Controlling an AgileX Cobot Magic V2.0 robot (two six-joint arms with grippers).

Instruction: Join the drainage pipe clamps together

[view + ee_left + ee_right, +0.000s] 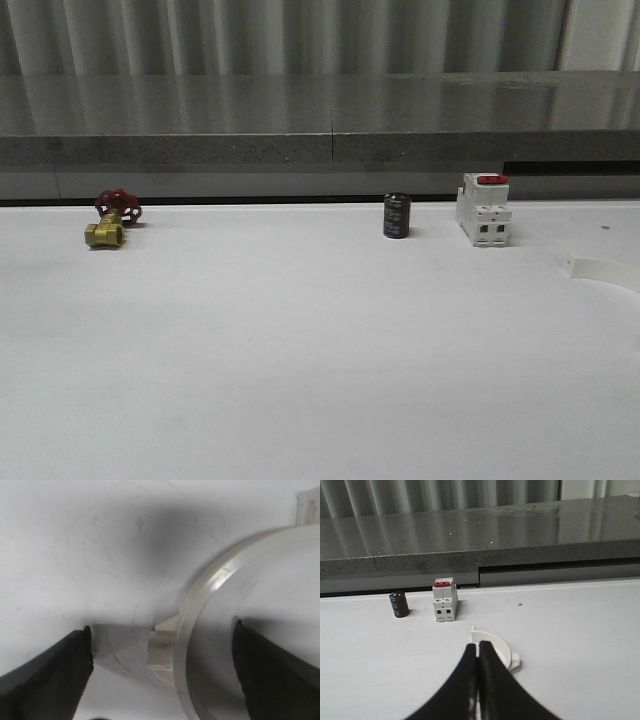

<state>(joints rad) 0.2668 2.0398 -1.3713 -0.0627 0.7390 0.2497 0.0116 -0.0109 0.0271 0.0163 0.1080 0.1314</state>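
Left gripper (162, 670): two matte black wedge fingers (47, 675), pointed tips. Right gripper (478, 652): black curved fingers (462, 685), tapering to thin tips.

Even, rather dim overhead light. The white table (300, 350) reads flat grey, soft sheen streaks the grey ledge (320, 105), and the left wrist close-up is blurred, with a dark central shadow.

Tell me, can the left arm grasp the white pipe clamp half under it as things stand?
Probably yes. The left gripper is open, and the clamp half's band and end tab lie on the table between its fingers, with nothing blocking.
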